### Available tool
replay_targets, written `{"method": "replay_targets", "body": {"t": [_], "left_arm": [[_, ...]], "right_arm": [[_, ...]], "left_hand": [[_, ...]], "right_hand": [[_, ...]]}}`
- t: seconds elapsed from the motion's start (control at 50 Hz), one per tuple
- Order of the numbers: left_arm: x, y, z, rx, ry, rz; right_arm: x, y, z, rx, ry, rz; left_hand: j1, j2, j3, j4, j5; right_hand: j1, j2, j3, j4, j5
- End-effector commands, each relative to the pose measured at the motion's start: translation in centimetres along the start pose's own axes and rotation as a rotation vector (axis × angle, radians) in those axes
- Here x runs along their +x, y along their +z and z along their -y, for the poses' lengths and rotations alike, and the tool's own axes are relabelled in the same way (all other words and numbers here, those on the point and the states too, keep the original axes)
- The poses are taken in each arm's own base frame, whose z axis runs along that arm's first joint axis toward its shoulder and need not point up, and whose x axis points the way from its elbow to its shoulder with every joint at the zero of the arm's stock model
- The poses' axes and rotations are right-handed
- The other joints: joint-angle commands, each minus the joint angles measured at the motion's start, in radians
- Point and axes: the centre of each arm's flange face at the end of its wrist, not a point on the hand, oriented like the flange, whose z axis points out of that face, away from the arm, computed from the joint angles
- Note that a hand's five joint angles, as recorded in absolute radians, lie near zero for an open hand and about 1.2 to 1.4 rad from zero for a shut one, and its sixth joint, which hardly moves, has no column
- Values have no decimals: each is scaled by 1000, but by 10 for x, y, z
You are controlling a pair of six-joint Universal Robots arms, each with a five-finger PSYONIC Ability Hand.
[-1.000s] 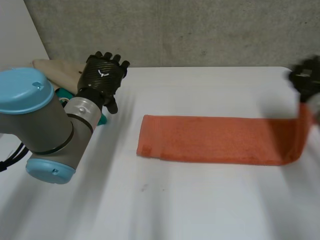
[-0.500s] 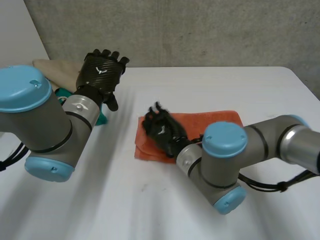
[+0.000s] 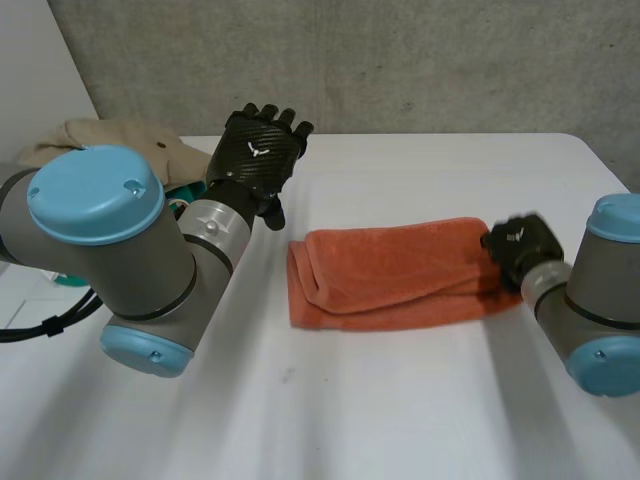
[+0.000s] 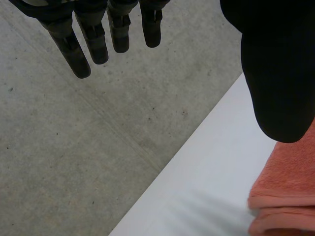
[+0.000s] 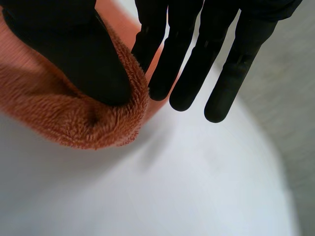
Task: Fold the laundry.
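right wrist view: right hand pinches orange towel end, thumb against fingers; left hand spread, empty.

towel end, hidden under right hand

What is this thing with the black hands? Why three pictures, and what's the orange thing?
It is a robot with a left arm and a right arm, each ending in a black hand. One picture looks down from a camera between the arms; the other two come from cameras on its wrists. On the white table lies a folded orange towel, with a beige cloth at the far corner. The right hand pinches the towel's end between thumb and fingers. The left hand is open in the air, holding nothing.
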Motion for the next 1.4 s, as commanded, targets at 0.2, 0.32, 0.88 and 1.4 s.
{"method": "replay_targets", "body": {"t": [0.2, 0.32, 0.88, 1.4], "left_arm": [[-7, -8, 3, -9, 2, 16], [-9, -5, 5, 2, -2, 25], [73, 26, -51, -323, -216, -92], [34, 11, -3, -285, -233, -131]], "right_arm": [[-152, -75, 98, 544, -154, 439], [-155, -72, 92, 464, -111, 468], [-42, 11, 76, -28, 559, 360], [-22, 6, 84, 17, 398, 212]], "left_hand": [[-27, -34, -42, -32, -50], [-27, -34, -42, -32, -50], [-8, -16, -23, -14, -31], [-23, -30, -38, -29, -46]], "right_hand": [[301, 213, 208, 201, 235], [-921, -1009, -1013, -1021, -986], [-921, -1009, -1013, -1021, -986], [-921, -1009, -1013, -1021, -986]]}}
